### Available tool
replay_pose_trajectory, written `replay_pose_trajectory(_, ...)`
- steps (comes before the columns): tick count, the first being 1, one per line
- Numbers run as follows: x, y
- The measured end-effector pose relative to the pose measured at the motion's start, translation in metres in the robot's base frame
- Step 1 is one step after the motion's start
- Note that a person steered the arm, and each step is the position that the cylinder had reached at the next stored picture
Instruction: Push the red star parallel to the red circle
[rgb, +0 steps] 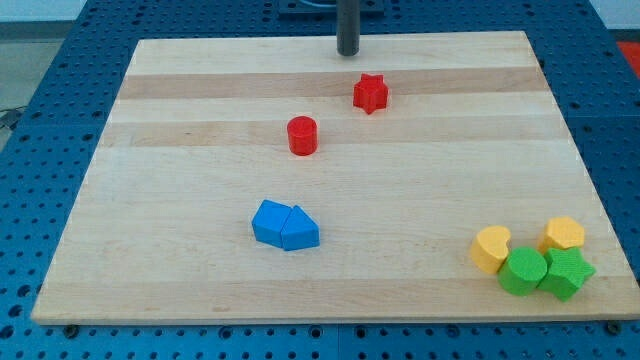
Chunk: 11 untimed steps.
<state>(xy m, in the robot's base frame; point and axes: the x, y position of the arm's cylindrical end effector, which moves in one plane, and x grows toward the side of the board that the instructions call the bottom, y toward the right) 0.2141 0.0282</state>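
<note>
Tip (347, 52) bare, touching nothing, at board's top edge. Red star (370, 93) sits just below it, slightly view-right; red circle (302, 135) farther below, view-left. Best: contact star's top side, push straight down, stop level with circle.

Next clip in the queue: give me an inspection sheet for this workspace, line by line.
Surface: pale wooden board, flat, lying on a blue perforated table.
Job's things: red star near the view's top; red circle lower and to the view's left of it, apart.
Clutter: two blue blocks touching, centre-bottom; two yellow blocks and two green blocks clustered at the view's bottom right.
Grippers: none; my tip stands above the red star, slightly to the view's left, not touching it.
Cables: a thin dark one at the view's left edge, off the table.
Surroundings: pale floor at the view's top corners; dark arm base behind the rod.
</note>
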Motion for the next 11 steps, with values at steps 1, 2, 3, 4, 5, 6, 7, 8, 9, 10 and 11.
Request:
replay_pose_trajectory(1, -0.001, 0.001)
replay_pose_trajectory(2, 0.003, 0.023)
replay_pose_trajectory(3, 0.013, 0.022)
replay_pose_trajectory(4, 0.039, 0.022)
replay_pose_trajectory(5, 0.062, 0.021)
replay_pose_trajectory(6, 0.087, 0.021)
replay_pose_trajectory(7, 0.114, 0.020)
replay_pose_trajectory(8, 0.136, 0.019)
replay_pose_trajectory(9, 0.153, 0.018)
replay_pose_trajectory(10, 0.156, 0.018)
replay_pose_trajectory(11, 0.152, 0.045)
